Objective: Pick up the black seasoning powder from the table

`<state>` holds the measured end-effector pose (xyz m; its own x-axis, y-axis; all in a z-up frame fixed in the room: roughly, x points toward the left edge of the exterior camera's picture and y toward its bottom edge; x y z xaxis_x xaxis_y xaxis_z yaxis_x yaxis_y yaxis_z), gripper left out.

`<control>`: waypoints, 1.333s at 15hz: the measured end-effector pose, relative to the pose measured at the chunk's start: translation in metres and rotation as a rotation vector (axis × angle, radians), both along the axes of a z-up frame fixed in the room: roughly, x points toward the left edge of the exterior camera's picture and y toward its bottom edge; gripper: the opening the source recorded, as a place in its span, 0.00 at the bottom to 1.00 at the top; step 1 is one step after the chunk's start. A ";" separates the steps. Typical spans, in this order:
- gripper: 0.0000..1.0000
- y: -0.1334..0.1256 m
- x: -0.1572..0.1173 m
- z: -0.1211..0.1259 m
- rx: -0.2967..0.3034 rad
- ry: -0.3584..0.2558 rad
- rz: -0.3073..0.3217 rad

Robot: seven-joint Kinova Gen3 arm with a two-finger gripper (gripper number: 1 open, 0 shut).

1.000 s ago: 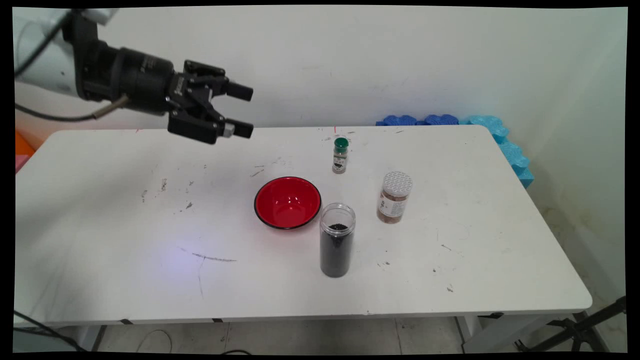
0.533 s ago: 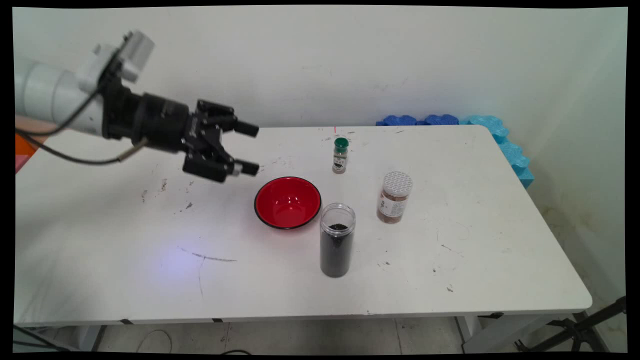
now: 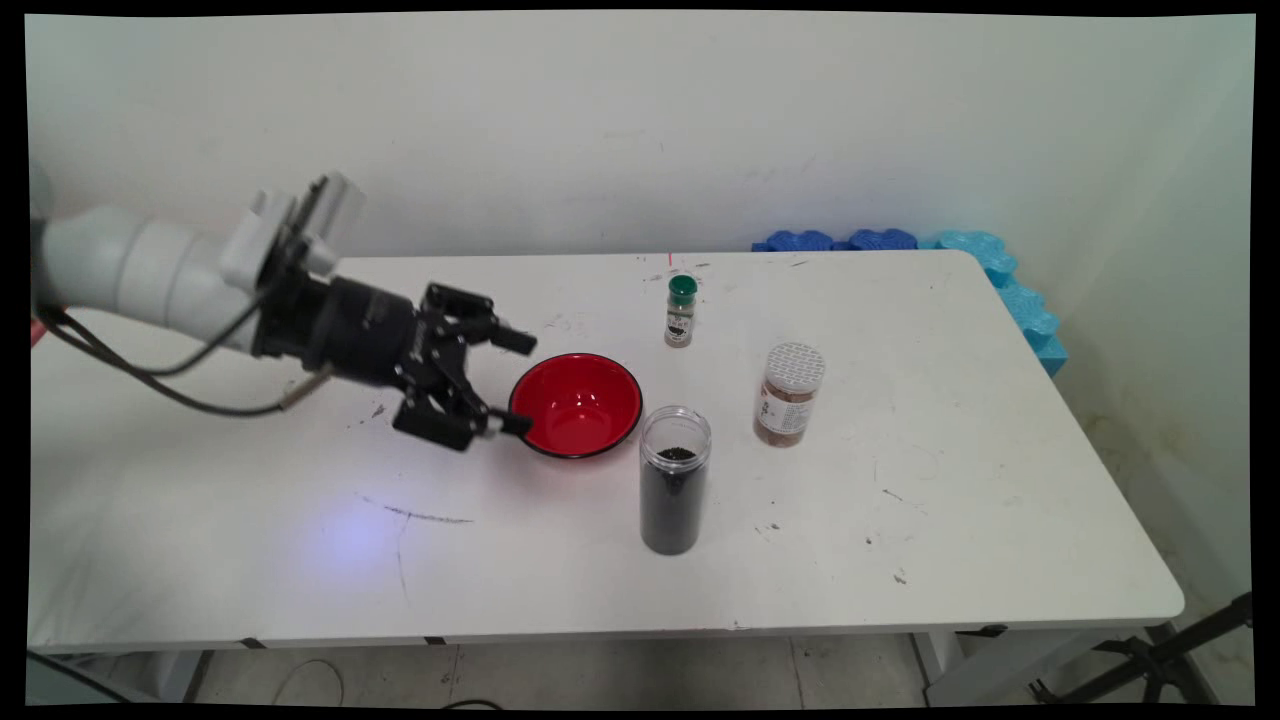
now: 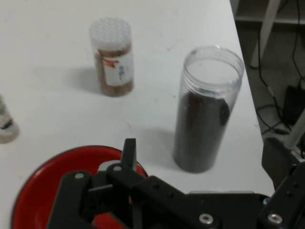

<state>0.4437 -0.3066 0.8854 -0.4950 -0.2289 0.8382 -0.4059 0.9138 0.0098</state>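
Observation:
My black gripper (image 3: 521, 384) is open and hangs well above the white table (image 3: 250, 560), its fingertips above and to the left of a red bowl (image 3: 576, 405). Nothing is held between the fingers. Right of the bowl, toward the front, stands a tall clear jar (image 3: 674, 480) with no lid, filled with dark grains. In the hand view the red bowl (image 4: 43, 186) lies under the left finger (image 4: 129, 151), with the clear jar (image 4: 206, 119) just beyond it.
A brown spice jar with a white lid (image 3: 790, 395) (image 4: 112, 57) stands right of the bowl. A small green-capped bottle (image 3: 681, 311) stands behind the bowl. Blue foam pieces (image 3: 900, 240) line the table's back right corner.
The gripper has come down from above the table's back left and moved right toward the bowl's left rim. It stays open. The jars and bowl have not moved.

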 end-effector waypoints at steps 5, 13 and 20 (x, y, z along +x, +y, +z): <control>1.00 0.001 -0.017 -0.024 0.018 -0.016 -0.026; 1.00 -0.006 -0.055 -0.052 0.051 -0.005 -0.029; 1.00 -0.019 -0.087 -0.066 0.077 0.017 -0.018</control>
<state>0.3563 -0.3254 0.8193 -0.4857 -0.2837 0.8268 -0.3883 0.9174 0.0867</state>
